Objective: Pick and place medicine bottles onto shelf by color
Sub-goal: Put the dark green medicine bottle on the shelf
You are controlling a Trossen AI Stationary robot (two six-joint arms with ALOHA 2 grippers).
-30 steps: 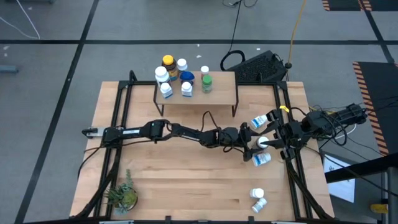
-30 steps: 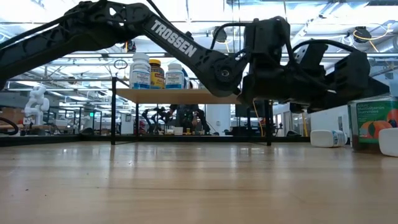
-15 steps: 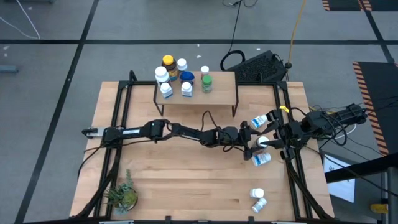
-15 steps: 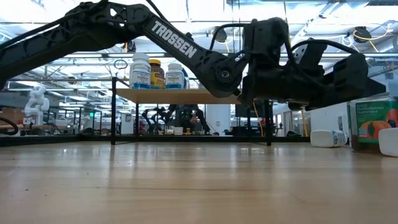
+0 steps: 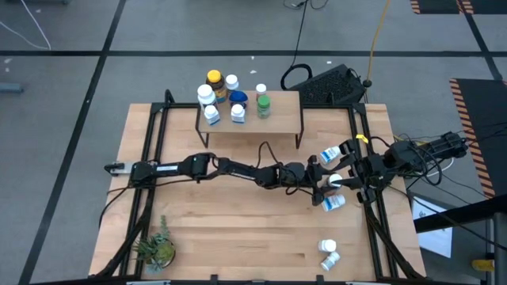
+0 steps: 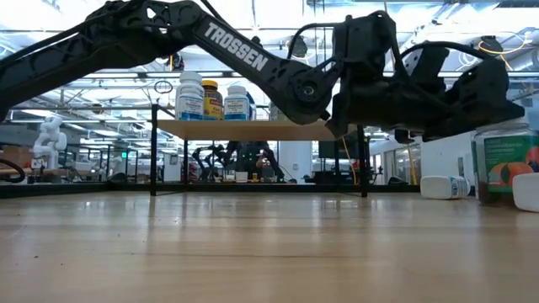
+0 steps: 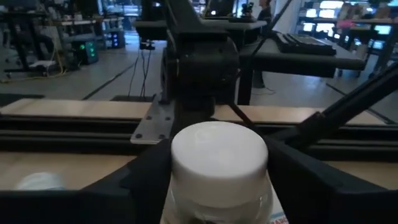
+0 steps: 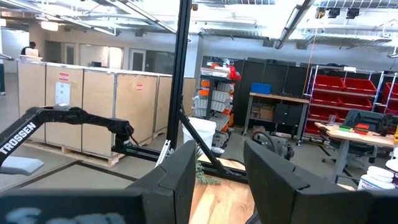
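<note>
Between the fingers of the left pincer [image 7: 214, 186] sits a white-capped medicine bottle [image 7: 219, 163], the fingers flanking it closely; whether they grip it yet cannot be told. The right pincer [image 5: 354, 176] hangs just beyond it, fingers apart and empty. Beside both pincers two more white bottles [image 5: 331, 153] lie on the desk [image 5: 238, 237], with another pair [image 5: 328, 252] farther off. Well away, the shelf [image 5: 285, 119] already carries eight bottles [image 5: 214, 79]. Judged roughly two-thirds done; five bottles remain.
</note>
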